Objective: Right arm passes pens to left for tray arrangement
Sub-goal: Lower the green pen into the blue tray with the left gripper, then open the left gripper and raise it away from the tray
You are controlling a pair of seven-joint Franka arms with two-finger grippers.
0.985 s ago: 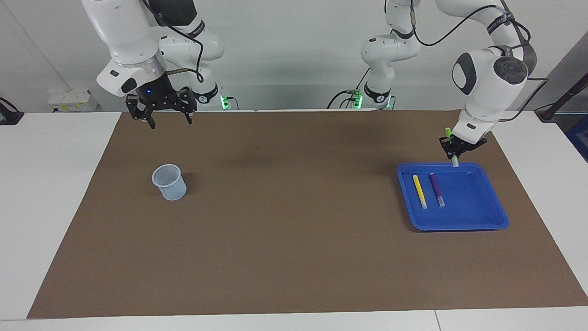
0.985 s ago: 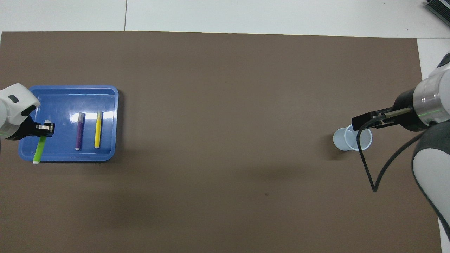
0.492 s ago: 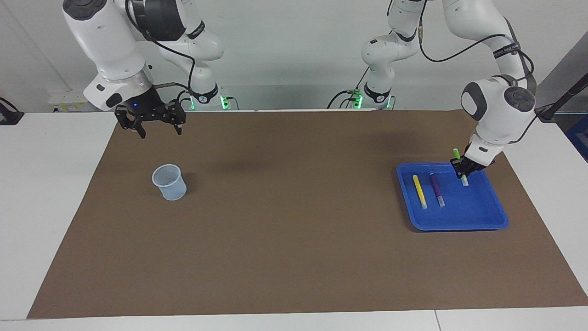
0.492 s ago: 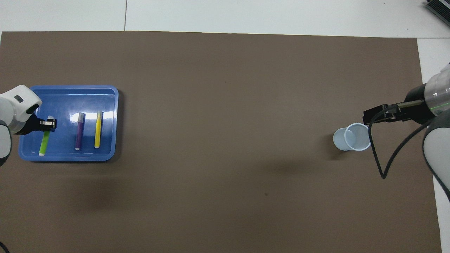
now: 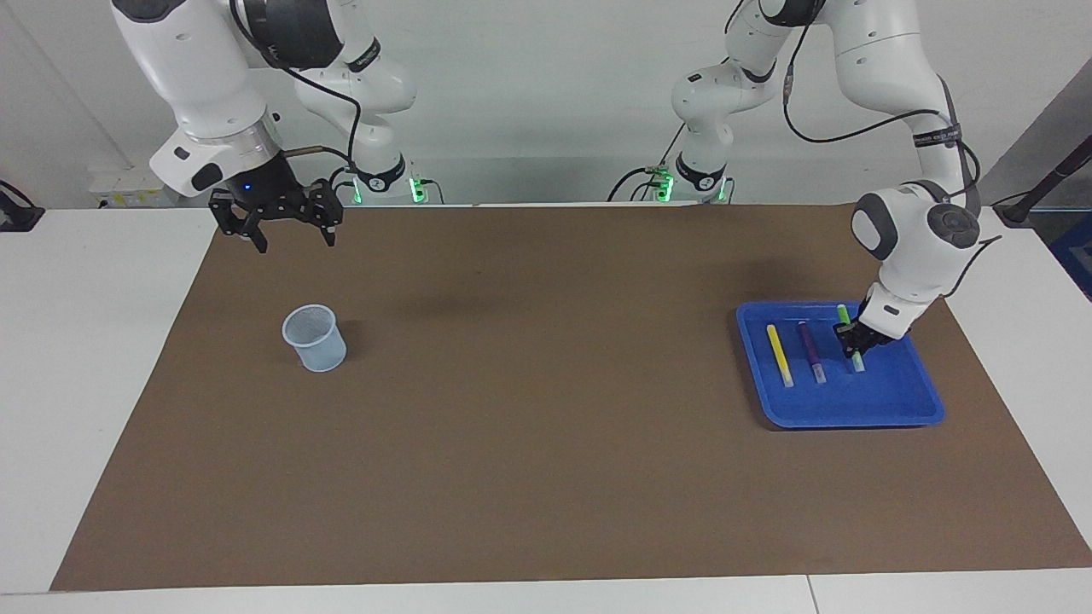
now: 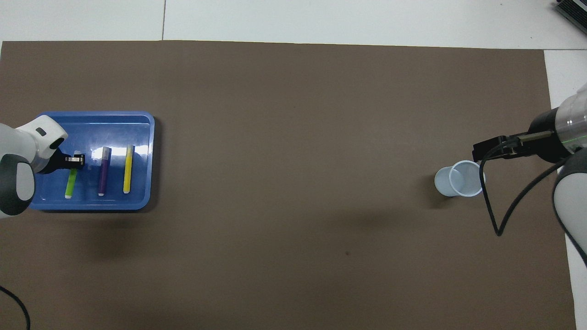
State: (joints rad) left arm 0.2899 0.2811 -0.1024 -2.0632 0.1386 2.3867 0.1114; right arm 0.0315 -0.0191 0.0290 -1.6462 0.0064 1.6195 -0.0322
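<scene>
Tabletop [image 5: 102, 358]: white, lying under the whole scene and showing bare at both ends and along the edge farthest from the robots.
Mat [image 5: 546, 409]: brown sheet lying flat on the tabletop and covering most of it.
Tray [image 5: 896, 411]: blue, sitting on the mat toward the left arm's end.
Mesh cup [image 5: 316, 338]: pale blue, standing upright on the mat toward the right arm's end, well apart from the tray.
</scene>
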